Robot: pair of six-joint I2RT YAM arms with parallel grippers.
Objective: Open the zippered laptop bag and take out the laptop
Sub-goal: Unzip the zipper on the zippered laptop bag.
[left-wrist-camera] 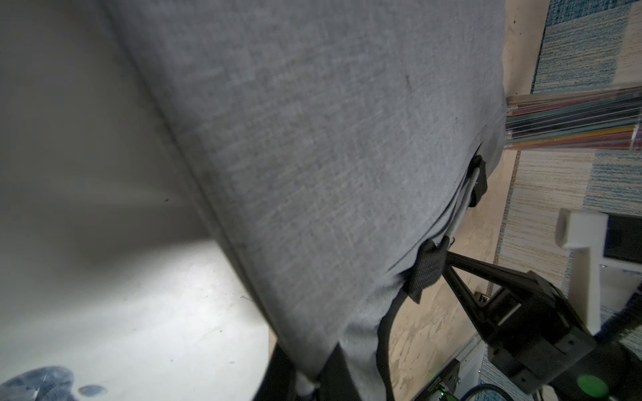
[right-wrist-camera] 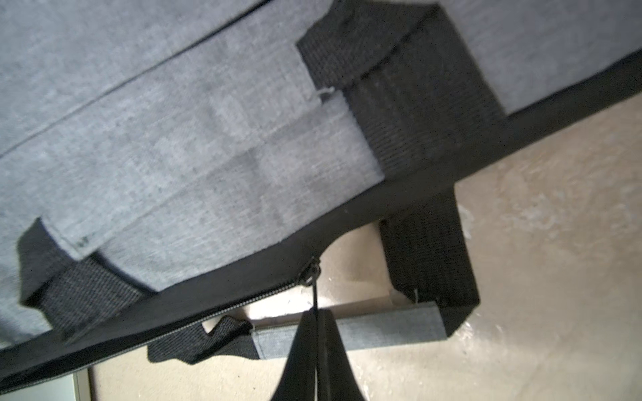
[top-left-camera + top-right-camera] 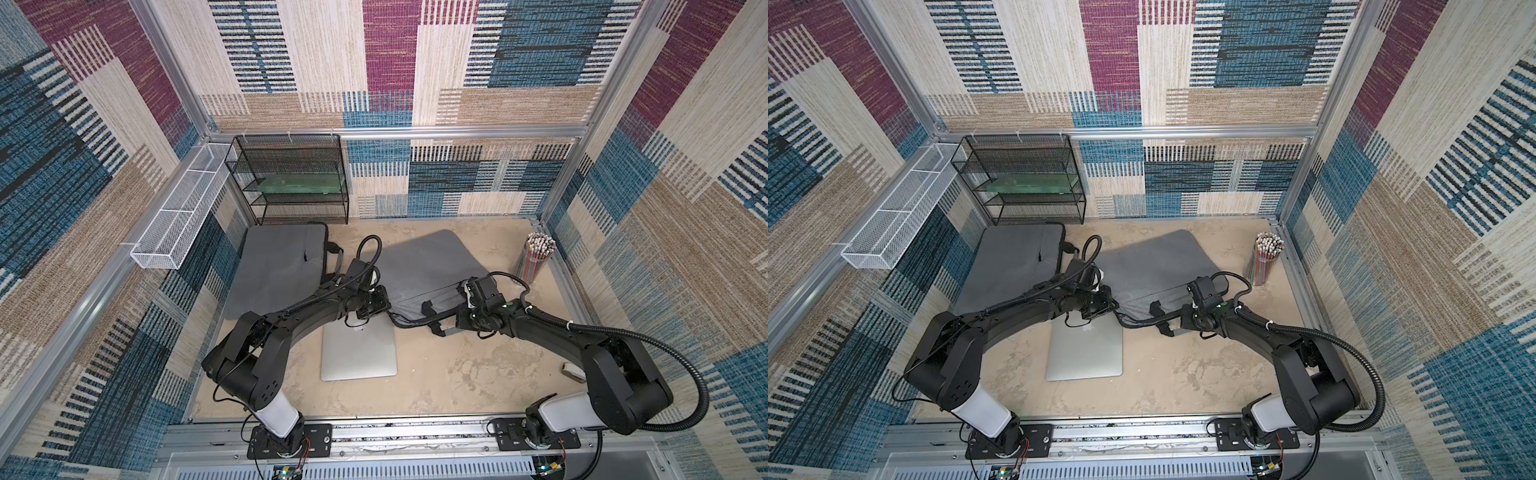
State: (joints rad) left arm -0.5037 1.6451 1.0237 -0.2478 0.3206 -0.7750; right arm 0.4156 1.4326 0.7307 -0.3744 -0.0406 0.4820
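The grey zippered laptop bag (image 3: 428, 266) (image 3: 1154, 266) lies flat at mid-table. In front of it the silver laptop (image 3: 359, 353) (image 3: 1086, 353) (image 1: 104, 277) rests on the table. Its far end is hidden under my left gripper and the bag's edge. My left gripper (image 3: 383, 305) (image 3: 1111, 305) (image 1: 305, 382) is shut on the bag's grey fabric (image 1: 312, 173) at its near left corner. My right gripper (image 3: 436, 319) (image 3: 1165, 319) (image 2: 317, 312) is shut on the zipper pull cord, just below the slider (image 2: 311, 274). Beside it hangs the grey-and-black handle (image 2: 347, 333).
A second grey bag (image 3: 278, 270) lies at the back left. Behind it stands a black mesh shelf (image 3: 291, 178), and a white wire basket (image 3: 178, 216) hangs on the left wall. A cup of pencils (image 3: 536, 257) stands at the back right.
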